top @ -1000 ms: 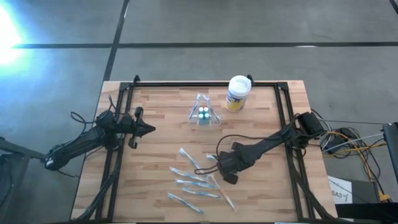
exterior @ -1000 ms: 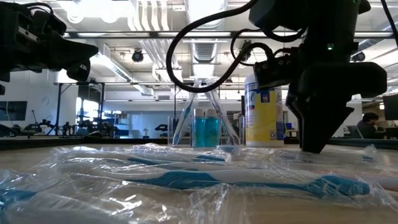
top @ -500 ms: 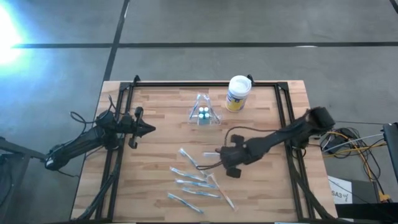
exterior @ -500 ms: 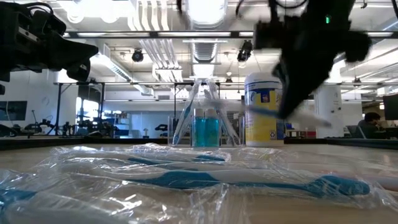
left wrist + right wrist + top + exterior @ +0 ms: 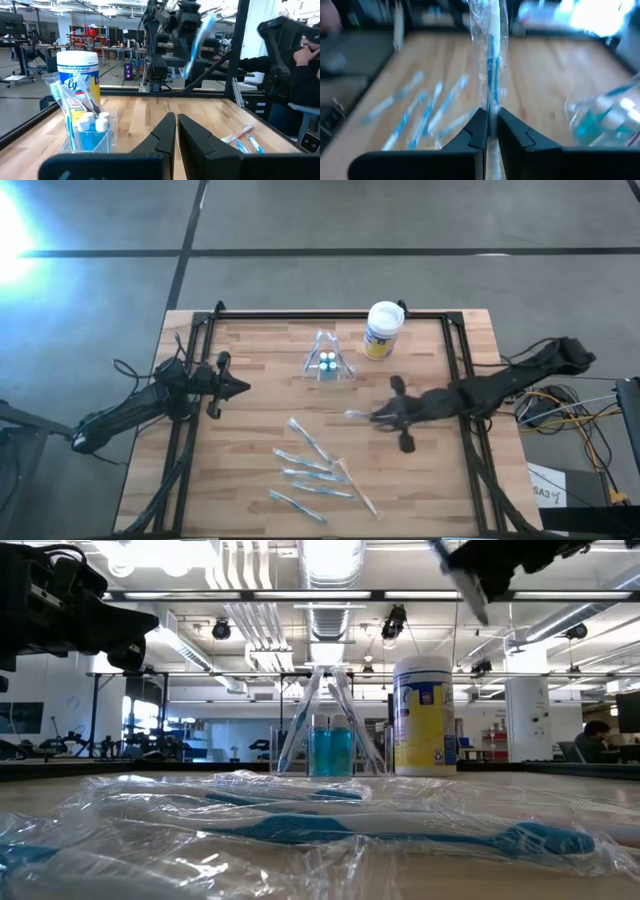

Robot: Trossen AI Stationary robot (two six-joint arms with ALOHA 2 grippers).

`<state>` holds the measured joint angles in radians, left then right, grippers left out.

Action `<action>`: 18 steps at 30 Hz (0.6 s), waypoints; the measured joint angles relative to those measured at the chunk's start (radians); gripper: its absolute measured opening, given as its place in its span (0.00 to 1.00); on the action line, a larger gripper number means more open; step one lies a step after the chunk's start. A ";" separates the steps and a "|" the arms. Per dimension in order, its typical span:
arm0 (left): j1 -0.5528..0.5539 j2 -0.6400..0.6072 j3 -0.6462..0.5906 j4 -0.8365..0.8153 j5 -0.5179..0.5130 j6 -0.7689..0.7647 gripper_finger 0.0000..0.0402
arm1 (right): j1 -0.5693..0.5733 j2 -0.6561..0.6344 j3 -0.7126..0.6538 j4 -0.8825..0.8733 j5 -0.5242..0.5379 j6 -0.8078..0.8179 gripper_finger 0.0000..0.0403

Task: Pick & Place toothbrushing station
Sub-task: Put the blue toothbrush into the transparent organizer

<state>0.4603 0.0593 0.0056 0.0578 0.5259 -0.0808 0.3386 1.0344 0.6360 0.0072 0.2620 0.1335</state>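
The toothbrushing station [image 5: 328, 361] is a small clear holder with white-capped bottles of blue liquid inside, standing on its base on the wooden table at the far middle; it also shows in the low view [image 5: 330, 735] and the left wrist view [image 5: 87, 131]. My right gripper [image 5: 386, 416] hangs above the table, to the near right of the station, shut on a plastic-wrapped blue toothbrush [image 5: 358, 414]. My left gripper [image 5: 238, 388] is shut and empty at the table's left. My right gripper pinches the wrapped toothbrush near one end [image 5: 490, 112] between its two fingers. The brush runs on from the fingertips in line with the fingers [image 5: 490, 55], toward the table's left. It is lifted clear of the table.
A white-lidded, yellow-labelled canister [image 5: 383, 329] stands right of the station. Several wrapped toothbrushes [image 5: 315, 470] lie in a loose pile at the near middle. A dark frame [image 5: 455, 355] runs along the table's far and side edges.
My right gripper has risen from the pile with one wrapped toothbrush. The toothbrush is now lifted clear of the pile. In the low view the gripper has climbed almost out of the picture.
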 joint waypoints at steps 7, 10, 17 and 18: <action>0.000 0.003 0.000 0.001 -0.014 0.004 0.06 | -0.023 -0.276 -0.239 0.263 0.010 -0.071 0.05; 0.000 0.003 0.000 0.001 -0.022 0.004 0.06 | -0.040 -0.365 -0.310 0.289 0.011 -0.075 0.05; 0.000 0.003 0.000 0.001 -0.026 0.004 0.06 | -0.076 -0.563 -0.478 0.405 0.000 -0.084 0.05; 0.000 0.003 0.000 0.001 -0.026 0.004 0.06 | -0.081 -0.588 -0.495 0.405 0.000 -0.082 0.05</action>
<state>0.4603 0.0628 0.0055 0.0586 0.4994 -0.0766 0.2575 0.4469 0.1410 0.4125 0.2615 0.0511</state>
